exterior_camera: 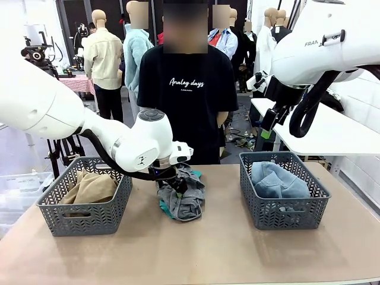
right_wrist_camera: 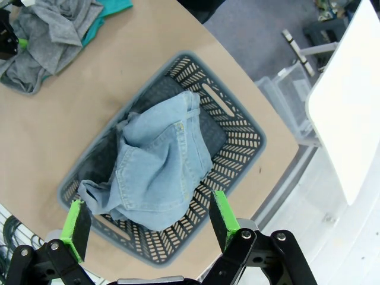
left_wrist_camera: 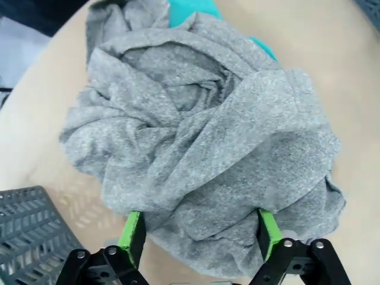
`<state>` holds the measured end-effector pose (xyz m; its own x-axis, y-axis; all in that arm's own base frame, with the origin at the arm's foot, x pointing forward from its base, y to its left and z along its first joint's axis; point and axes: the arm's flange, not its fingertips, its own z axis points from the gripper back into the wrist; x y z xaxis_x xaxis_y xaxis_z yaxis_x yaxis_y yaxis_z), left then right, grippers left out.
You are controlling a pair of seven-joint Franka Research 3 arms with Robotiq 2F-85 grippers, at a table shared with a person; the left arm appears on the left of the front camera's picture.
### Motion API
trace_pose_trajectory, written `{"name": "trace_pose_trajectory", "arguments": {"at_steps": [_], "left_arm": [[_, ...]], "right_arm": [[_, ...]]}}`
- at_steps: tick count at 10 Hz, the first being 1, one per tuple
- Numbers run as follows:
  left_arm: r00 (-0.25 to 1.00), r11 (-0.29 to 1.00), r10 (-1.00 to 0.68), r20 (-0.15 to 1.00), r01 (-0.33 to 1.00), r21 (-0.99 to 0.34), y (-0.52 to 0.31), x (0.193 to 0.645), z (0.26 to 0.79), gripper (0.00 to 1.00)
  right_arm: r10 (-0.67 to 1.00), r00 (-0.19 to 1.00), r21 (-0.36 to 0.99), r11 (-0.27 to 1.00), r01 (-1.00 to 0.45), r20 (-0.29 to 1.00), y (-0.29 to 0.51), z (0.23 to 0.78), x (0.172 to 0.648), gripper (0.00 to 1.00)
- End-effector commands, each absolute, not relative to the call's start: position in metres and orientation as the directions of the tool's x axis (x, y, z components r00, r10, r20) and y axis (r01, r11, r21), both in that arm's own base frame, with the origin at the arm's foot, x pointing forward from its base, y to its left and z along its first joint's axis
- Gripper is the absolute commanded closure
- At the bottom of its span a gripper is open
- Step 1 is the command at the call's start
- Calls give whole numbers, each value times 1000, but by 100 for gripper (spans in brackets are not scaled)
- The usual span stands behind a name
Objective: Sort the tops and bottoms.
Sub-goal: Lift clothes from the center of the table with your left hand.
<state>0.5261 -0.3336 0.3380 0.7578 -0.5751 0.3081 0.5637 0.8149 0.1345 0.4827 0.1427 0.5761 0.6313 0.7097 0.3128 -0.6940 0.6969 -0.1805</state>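
The left gripper [left_wrist_camera: 199,218] stands wide open, its green pads [left_wrist_camera: 133,228] straddling the near edge of the rumpled grey top [left_wrist_camera: 202,130] (cloth lies between them, not yet pinched). Just past that heap, a teal top [left_wrist_camera: 190,10] peeks out from under it. Off to the fingers' side sits a grey basket [exterior_camera: 53,217] holding the khaki top [exterior_camera: 92,187]. The right gripper [right_wrist_camera: 145,219] hangs fully spread and empty, well above the denim bottoms [right_wrist_camera: 160,166] bunched in the other basket [right_wrist_camera: 237,133]. A person [exterior_camera: 187,95] stands beyond the table [exterior_camera: 237,255].
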Motion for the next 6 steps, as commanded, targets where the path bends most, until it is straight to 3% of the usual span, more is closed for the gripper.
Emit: {"name": "trace_pose_trajectory", "arguments": {"at_steps": [1, 4, 5, 6], "left_arm": [[753, 808, -578, 314, 582, 93, -339, 530, 345, 35], [772, 818, -565, 291, 569, 78, -337, 529, 346, 93], [776, 821, -562, 288, 566, 77, -337, 529, 347, 100], [778, 822, -559, 286, 564, 75, -336, 529, 347, 100]], "right_arm": [[707, 633, -168, 699, -695, 317, 142, 576, 482, 0], [707, 633, -168, 699, -695, 317, 142, 576, 482, 0], [707, 633, -168, 699, -695, 317, 142, 576, 482, 0], [707, 633, -168, 699, -695, 317, 142, 576, 482, 0]]}}
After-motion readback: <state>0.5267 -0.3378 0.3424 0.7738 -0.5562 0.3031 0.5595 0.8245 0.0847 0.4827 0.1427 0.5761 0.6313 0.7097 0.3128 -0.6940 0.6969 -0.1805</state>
